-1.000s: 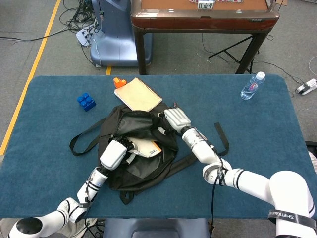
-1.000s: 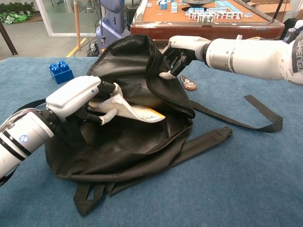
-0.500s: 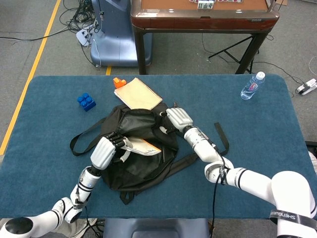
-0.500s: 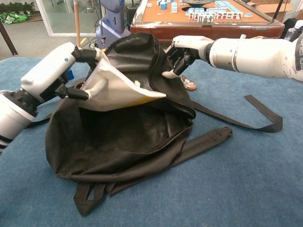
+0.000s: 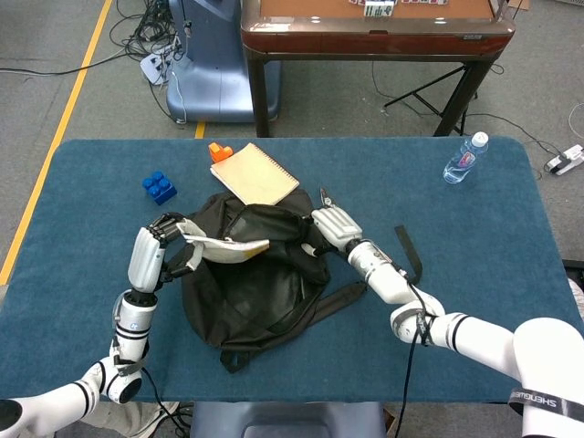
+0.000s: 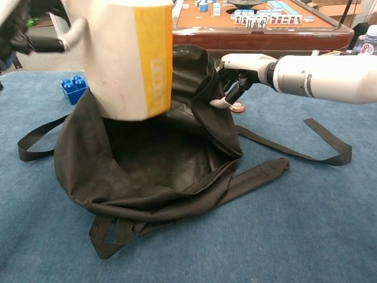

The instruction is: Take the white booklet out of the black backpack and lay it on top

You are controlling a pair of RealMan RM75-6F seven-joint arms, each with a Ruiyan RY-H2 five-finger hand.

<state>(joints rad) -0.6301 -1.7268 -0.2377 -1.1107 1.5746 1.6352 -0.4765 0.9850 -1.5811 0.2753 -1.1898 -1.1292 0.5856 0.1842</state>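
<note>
The left hand [image 5: 151, 257] holds the white booklet [image 5: 224, 246] above the black backpack [image 5: 260, 278], its long axis pointing toward the right hand [image 5: 333, 228], whose fingers grip the bag's rim.

The black backpack [image 6: 159, 177] is thin cloth, matt with a slight sheen in the folds, and crumpled all over; its straps [image 6: 306, 144] look like flat woven webbing; the white booklet [image 6: 126, 56] above it is smooth paper with a glossy-ish yellow band down one edge, a bit scuffed. Both hands, left hand [image 5: 149, 255] and right hand [image 5: 334, 225], are hard white plastic shells, fairly shiny, with dark fingers; the table [image 5: 474, 237] under the backpack is covered in fuzzy blue cloth, totally matt; behind the backpack sits a tan paper notebook [image 5: 254, 173] and shiny plastic blue blocks [image 5: 160, 187].
</note>
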